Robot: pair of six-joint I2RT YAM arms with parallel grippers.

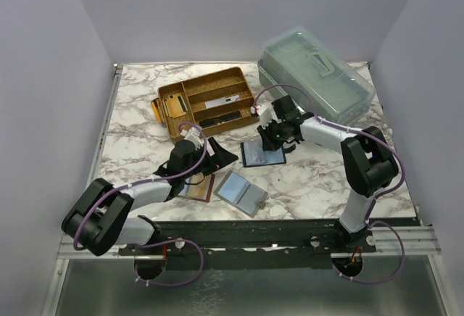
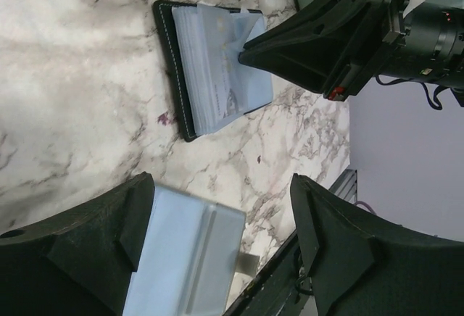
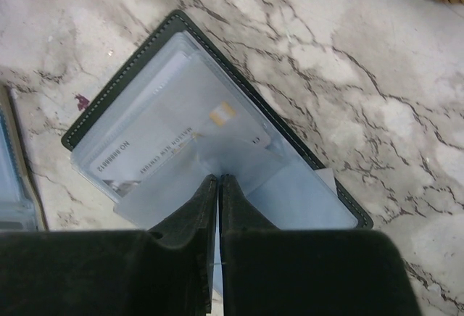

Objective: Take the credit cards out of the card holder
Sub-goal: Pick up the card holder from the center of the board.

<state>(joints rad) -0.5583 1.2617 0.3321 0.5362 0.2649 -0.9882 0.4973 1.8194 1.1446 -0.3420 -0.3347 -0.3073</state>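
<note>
**Right pincer closed at the open card holder**

The right gripper (image 3: pixel 219 178) has its two fingers pressed together at the edge of the pale inside of the card holder (image 3: pixel 116 91). Whether they pinch a card or only the pocket, I cannot tell. The holder lies open and flat near the middle of the marble table (image 1: pixel 138 135). One credit card (image 3: pixel 177 142), with a printed number and a gold chip, sits in its clear pocket. To the left, the left gripper (image 1: pixel 221 155) is spread and holds nothing. An open grey holder (image 1: pixel 241 193) lies nearer.
</note>
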